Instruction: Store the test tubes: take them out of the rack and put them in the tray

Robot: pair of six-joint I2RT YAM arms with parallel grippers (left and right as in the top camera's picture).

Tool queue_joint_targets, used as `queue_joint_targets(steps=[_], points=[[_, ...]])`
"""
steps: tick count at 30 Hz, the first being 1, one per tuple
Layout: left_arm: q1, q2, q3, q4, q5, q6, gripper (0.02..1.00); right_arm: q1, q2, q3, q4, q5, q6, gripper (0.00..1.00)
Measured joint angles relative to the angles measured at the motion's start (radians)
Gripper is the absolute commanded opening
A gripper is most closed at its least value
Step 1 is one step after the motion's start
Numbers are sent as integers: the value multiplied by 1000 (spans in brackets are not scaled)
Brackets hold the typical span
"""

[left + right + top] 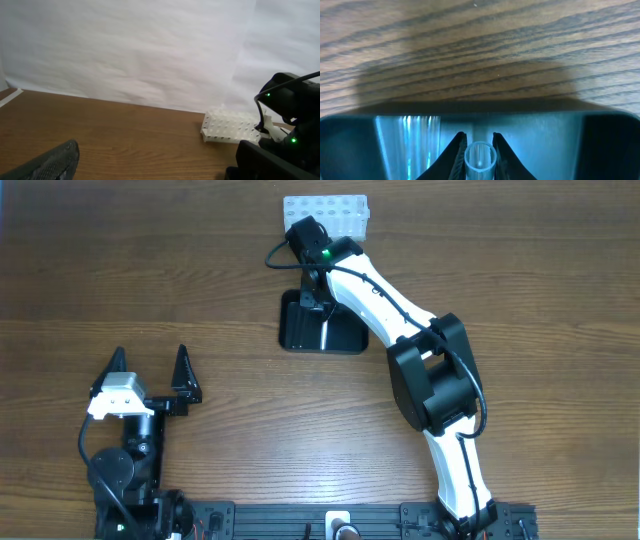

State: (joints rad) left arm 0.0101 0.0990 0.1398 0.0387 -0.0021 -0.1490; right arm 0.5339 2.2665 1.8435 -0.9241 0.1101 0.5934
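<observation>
Wood-grain table (520,300), black tray (300,335) near the middle, white rack (340,210) just beyond it at the far edge. My right gripper (477,145) sits low over the tray, fingers clamped on a clear test tube (480,156), one finger on each side of its open mouth (tube end-on to the wrist camera, so its length is hidden). Tube is inside the tray's walls; can't tell if it touches the floor. Two more tubes lie in the tray beside the held one, apart from it. Can't tell if the rack has any tubes left in it. My left gripper (152,370) is well apart at the near left, above the table, fingers spread wide and holding nothing. From the left wrist the rack (227,127) sits past my right arm.
</observation>
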Motion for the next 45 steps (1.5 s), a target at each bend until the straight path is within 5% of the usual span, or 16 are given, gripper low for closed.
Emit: queue_joint_targets(steps=[11,18,23,31,45], points=[[0,0,0,0,0,0,998,4,0,0,28,0,-24,411],[0,0,0,0,0,0,998,33,-150,0,76,16,-142,733],[0,0,0,0,0,0,998,27,-370,21,187,134,-229,879],[0,0,0,0,0,0,998,-85,-361,45,410,232,-344,976],[0,0,0,0,0,0,998,-169,6,31,680,215,-417,972]])
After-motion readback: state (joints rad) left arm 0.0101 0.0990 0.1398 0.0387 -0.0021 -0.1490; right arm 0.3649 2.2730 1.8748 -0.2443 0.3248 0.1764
